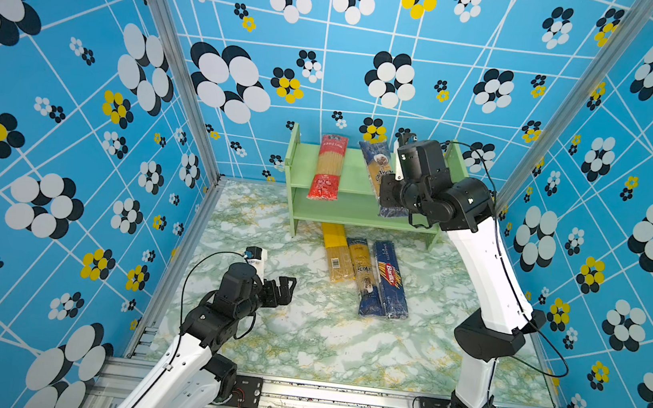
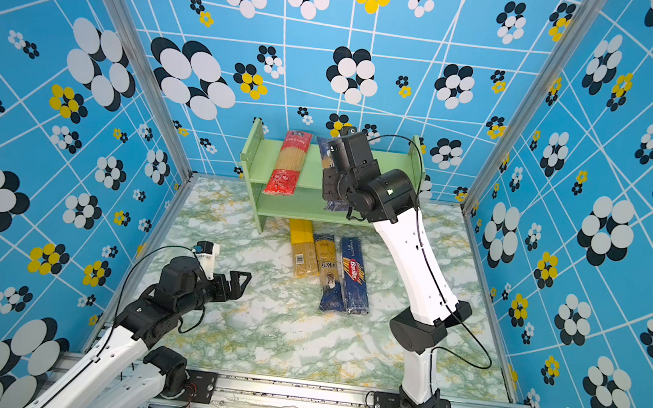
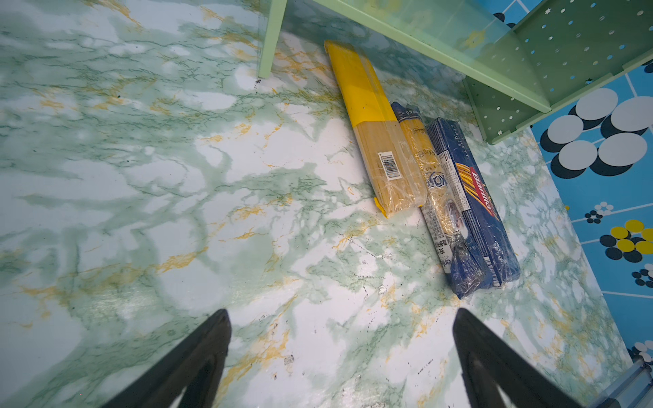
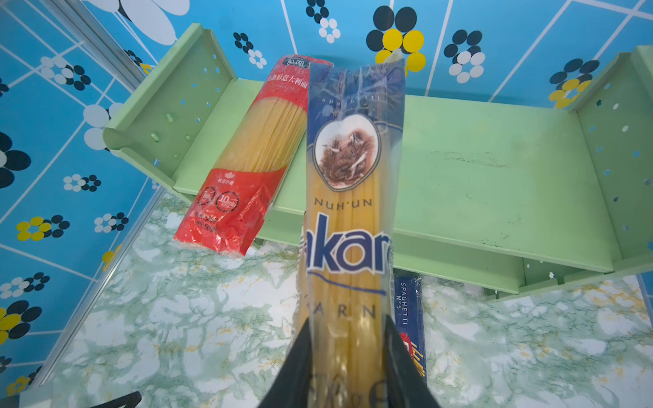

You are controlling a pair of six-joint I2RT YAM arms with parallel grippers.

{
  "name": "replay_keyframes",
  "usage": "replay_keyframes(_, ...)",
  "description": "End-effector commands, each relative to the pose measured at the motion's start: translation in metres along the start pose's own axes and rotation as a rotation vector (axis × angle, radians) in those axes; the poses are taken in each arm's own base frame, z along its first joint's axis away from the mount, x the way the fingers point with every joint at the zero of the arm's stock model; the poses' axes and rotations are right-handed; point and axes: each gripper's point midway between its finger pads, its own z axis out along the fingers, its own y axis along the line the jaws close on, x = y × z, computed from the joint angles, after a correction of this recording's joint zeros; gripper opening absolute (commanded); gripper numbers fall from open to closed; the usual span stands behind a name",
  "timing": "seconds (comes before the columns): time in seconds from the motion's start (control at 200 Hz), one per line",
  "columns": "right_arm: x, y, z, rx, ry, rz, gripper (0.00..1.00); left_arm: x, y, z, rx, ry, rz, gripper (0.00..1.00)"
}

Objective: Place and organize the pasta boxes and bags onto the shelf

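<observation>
- Right gripper (image 4: 348,346) — clenched on the near end of a blue-and-yellow bag (image 4: 353,176), jaws pressing the wrapper from both sides.
- The held bag reaches over the top tier of the shelf (image 1: 304,160), just beside the red-ended bag (image 1: 328,167). Its near end overhangs the front edge (whether it rests on the tier or hangs just above it cannot be told).
- The red-ended bag lies front-to-back on the top tier, left of centre, with its red end past the front edge.
- On the table (image 1: 300,344), just in front of the shelf, three packs lie side by side and touching: plain yellow barcoded bag (image 1: 335,256) on the left, second blue-and-yellow bag (image 1: 362,276) in the middle, dark blue Barilla box (image 1: 389,279) on the right.
- Left gripper (image 1: 286,288) — released, jaws wide with nothing between them. It hovers over bare table to the left of the three packs, well apart from them.
</observation>
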Motion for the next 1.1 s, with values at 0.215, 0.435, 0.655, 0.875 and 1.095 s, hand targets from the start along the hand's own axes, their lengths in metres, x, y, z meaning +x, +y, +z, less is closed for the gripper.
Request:
replay_keyframes(0.215, -0.045, -0.017, 0.018, -0.012, -0.143, 0.156, 0.00, 0.003, 0.004, 0.001, -0.007, 0.009, -0.004, 0.99)
replay_keyframes(0.435, -0.019, -0.008, 0.048, -0.025, -0.038, 0.117, 0.00, 0.010, 0.007, 0.004, -0.007, 0.021, -0.021, 0.99)
replay_keyframes(0.655, 0.002, -0.014, 0.045, -0.012, 0.026, 0.092, 0.24, 0.012, 0.003, 0.008, 0.030, 0.023, -0.039, 0.99)
replay_keyframes(0.875, 0.024, -0.020, 0.040, -0.014, 0.038, 0.107, 0.37, 0.015, -0.014, 0.010, 0.113, 0.056, -0.034, 0.99)
replay_keyframes(1.095, 0.058, -0.029, 0.036, -0.011, 0.078, 0.127, 0.46, 0.026, -0.039, 0.011, 0.172, 0.110, 0.030, 0.99)
